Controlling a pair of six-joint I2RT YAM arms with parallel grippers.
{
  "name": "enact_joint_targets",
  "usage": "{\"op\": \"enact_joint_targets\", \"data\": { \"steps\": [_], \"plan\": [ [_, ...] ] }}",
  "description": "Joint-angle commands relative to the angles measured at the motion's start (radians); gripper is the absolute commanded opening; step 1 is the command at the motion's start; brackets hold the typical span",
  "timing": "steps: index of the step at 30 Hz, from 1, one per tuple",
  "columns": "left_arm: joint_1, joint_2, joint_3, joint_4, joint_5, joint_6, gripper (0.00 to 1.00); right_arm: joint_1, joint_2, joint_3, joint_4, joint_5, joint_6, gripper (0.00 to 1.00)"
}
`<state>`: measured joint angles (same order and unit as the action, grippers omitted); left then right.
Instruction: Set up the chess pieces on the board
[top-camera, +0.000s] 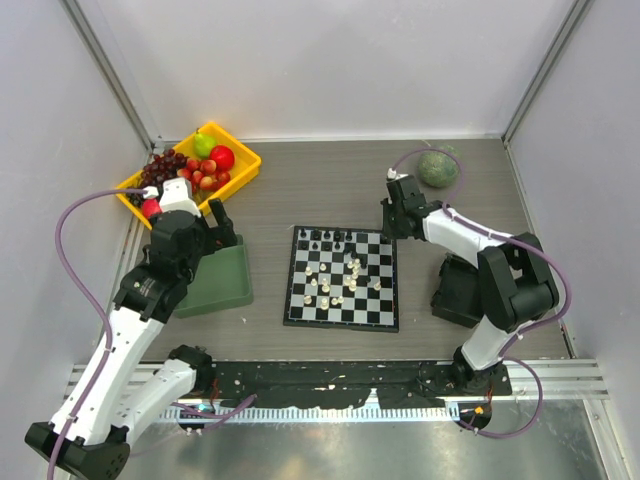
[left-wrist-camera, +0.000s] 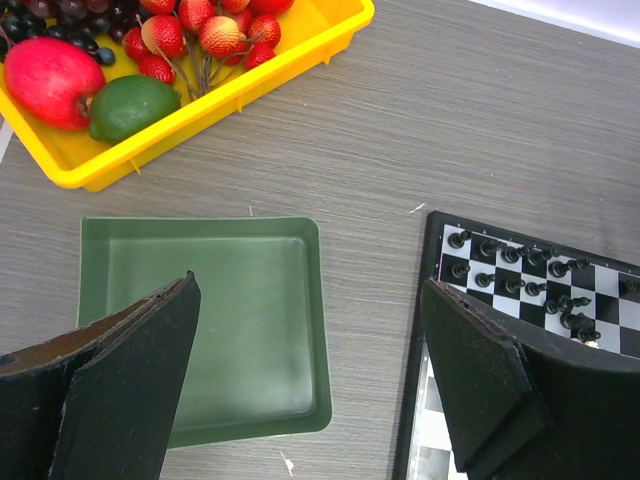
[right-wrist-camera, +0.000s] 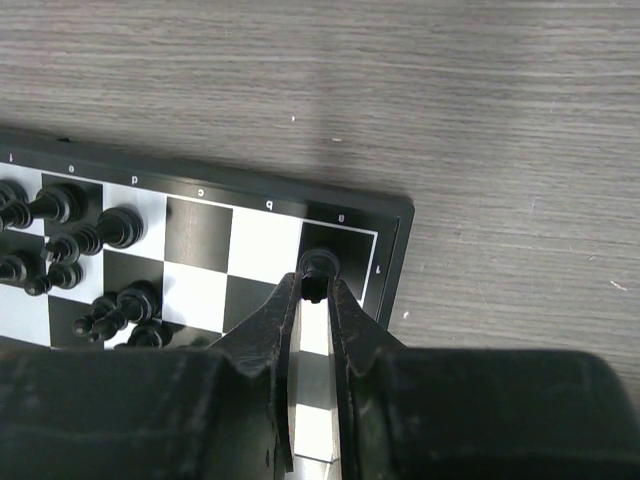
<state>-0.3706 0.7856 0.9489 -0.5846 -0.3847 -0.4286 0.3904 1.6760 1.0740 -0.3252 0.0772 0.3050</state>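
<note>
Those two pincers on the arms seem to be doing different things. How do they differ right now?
The left pincer gapes wide and holds nothing; the right pincer is pinched shut on a black chess piece. The left pincer hangs above the green tray; the right pincer is at a corner square of the chessboard. Both have two black fingers.
</note>
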Motion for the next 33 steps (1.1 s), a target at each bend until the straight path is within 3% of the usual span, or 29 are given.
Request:
{"op": "enact_joint_targets", "data": {
  "steps": [1, 33],
  "plan": [
    [0.009, -0.008, -0.002, 0.022, -0.013, 0.017, 1.0, -0.004, 0.017, 0.049, 0.051, 0.016, 0.011, 0.13],
    [0.024, -0.009, -0.016, 0.023, 0.0, 0.013, 1.0, -0.005, -0.007, 0.024, 0.023, 0.042, 0.006, 0.15]
  ]
}}
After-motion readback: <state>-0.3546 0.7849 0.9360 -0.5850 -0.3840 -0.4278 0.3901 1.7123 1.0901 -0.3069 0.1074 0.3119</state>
